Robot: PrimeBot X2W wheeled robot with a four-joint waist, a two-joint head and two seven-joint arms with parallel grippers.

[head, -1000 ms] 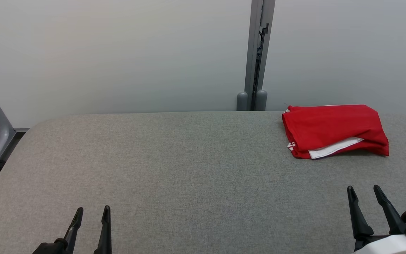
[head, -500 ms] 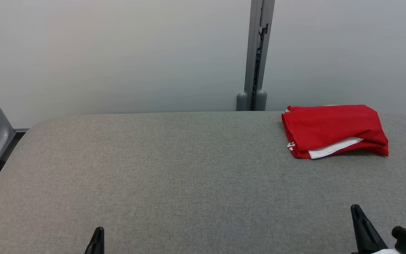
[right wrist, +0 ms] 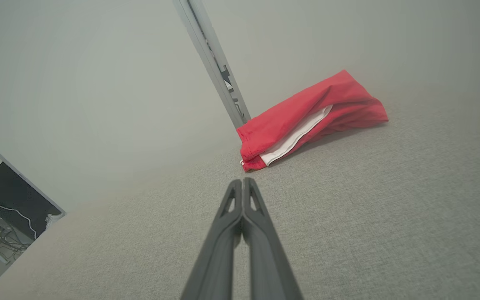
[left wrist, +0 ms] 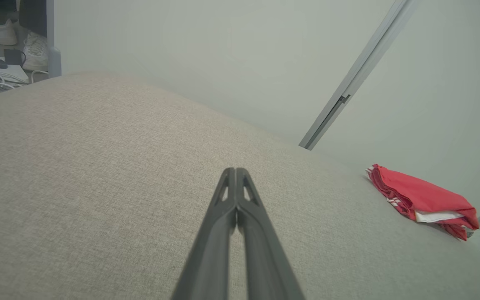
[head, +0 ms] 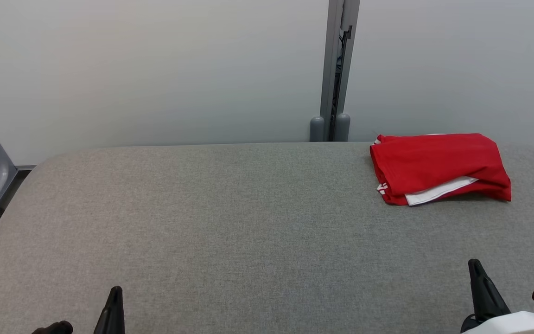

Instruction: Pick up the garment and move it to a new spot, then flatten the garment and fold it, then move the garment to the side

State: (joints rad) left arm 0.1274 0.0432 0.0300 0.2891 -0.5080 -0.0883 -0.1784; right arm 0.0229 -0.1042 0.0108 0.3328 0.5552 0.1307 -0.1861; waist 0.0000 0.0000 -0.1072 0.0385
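end effectors (left wrist: 236, 169) (right wrist: 243, 179) now closed, garment (head: 438, 164) unmoved

Both tools closed, held low and apart

The left tool (head: 116, 290) and right tool (head: 475, 264) point forward from the lower corners of the head view. Each one's two dark fingers (left wrist: 213, 233) are pressed together tip to tip with nothing between them. The pale right forearm (head: 515, 324) shows behind its tool.
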